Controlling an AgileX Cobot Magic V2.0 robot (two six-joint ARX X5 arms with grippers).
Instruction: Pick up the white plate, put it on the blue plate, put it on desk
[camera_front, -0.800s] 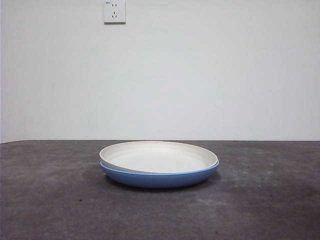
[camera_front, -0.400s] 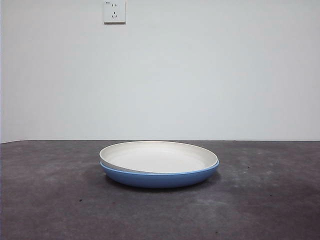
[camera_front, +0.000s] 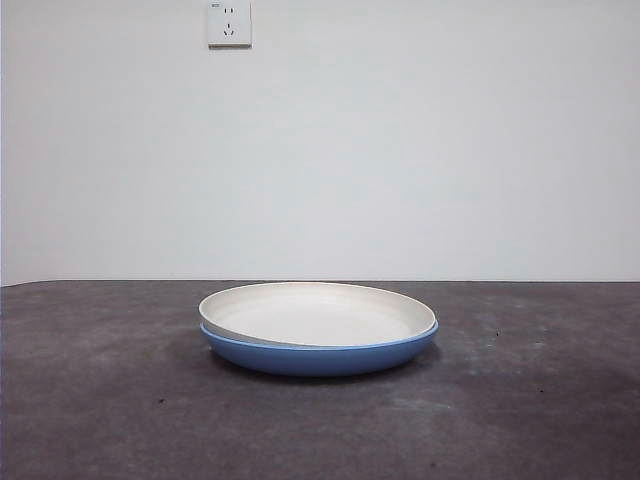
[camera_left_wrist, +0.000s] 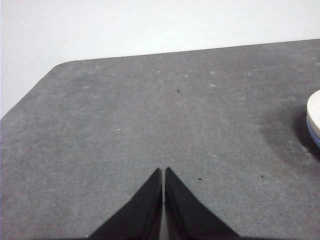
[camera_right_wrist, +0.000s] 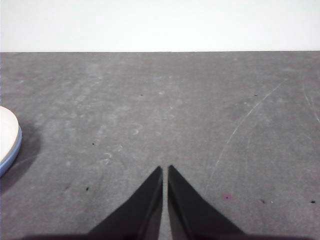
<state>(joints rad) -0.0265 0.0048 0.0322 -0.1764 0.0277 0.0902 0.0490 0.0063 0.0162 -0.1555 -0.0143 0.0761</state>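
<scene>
The white plate lies nested in the blue plate, slightly tilted, at the middle of the desk in the front view. Neither arm shows in that view. My left gripper is shut and empty over bare desk, with an edge of the stacked white plate and blue plate off to one side. My right gripper is also shut and empty, away from the stack; slivers of the white plate and the blue plate show at that picture's side.
A white wall stands behind the desk, with a power socket high on it. The desk's rounded far corner appears in the left wrist view. Faint scratches mark the desk near the right gripper.
</scene>
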